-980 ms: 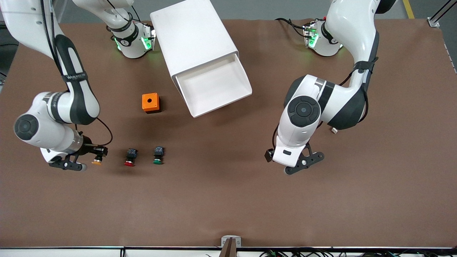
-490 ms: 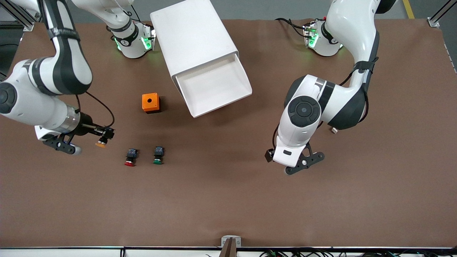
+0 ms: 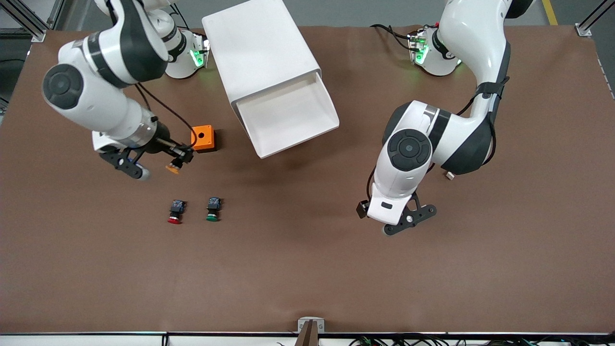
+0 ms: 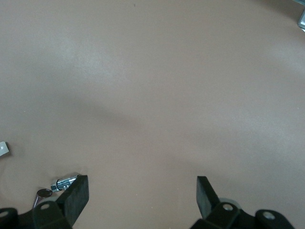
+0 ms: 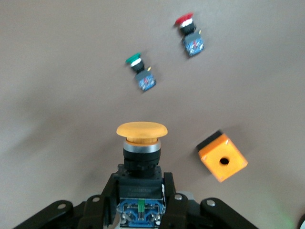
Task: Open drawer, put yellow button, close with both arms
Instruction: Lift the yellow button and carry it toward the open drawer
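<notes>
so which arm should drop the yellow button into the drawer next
Right. The right gripper already grips the yellow button, up beside the orange box near the open drawer. The left gripper hangs open and empty over bare table.

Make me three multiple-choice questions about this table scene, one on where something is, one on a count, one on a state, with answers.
1. The right gripper hangs beside:
A. the orange box
B. the left gripper
C. the cabinet's top

2. Buttons lying on the table:
A. one
B. two
C. four

3. The drawer is:
A. shut
B. removed
C. pulled open

Answers: 1 A, it holds the yellow button next to the box. 2 B, the red button and the green button. 3 C, its tray shows.
</notes>
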Action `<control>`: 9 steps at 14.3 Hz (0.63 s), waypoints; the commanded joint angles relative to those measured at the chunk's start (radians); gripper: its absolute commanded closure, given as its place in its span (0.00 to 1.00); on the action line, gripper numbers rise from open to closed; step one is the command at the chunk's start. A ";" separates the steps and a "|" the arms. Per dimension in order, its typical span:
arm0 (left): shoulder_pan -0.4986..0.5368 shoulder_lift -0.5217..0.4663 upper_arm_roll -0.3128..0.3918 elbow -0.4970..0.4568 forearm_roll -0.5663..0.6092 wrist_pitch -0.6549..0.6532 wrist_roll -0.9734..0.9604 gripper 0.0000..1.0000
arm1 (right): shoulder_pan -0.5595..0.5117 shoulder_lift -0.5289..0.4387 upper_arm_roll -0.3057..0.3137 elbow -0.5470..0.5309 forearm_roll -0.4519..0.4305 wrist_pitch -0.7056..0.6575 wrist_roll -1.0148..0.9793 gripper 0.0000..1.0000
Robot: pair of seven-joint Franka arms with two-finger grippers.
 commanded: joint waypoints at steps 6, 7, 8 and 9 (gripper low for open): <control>0.004 -0.031 -0.009 -0.031 0.016 -0.003 0.015 0.01 | 0.275 -0.034 -0.011 -0.022 0.001 0.050 0.450 1.00; 0.004 -0.031 -0.009 -0.031 0.016 -0.003 0.015 0.01 | 0.300 -0.034 -0.011 -0.022 0.001 0.061 0.494 1.00; 0.004 -0.031 -0.009 -0.031 0.016 -0.003 0.015 0.01 | 0.326 -0.033 -0.011 -0.019 -0.001 0.071 0.534 1.00; 0.004 -0.031 -0.009 -0.031 0.016 -0.003 0.015 0.01 | 0.352 -0.029 -0.011 -0.013 -0.014 0.076 0.577 1.00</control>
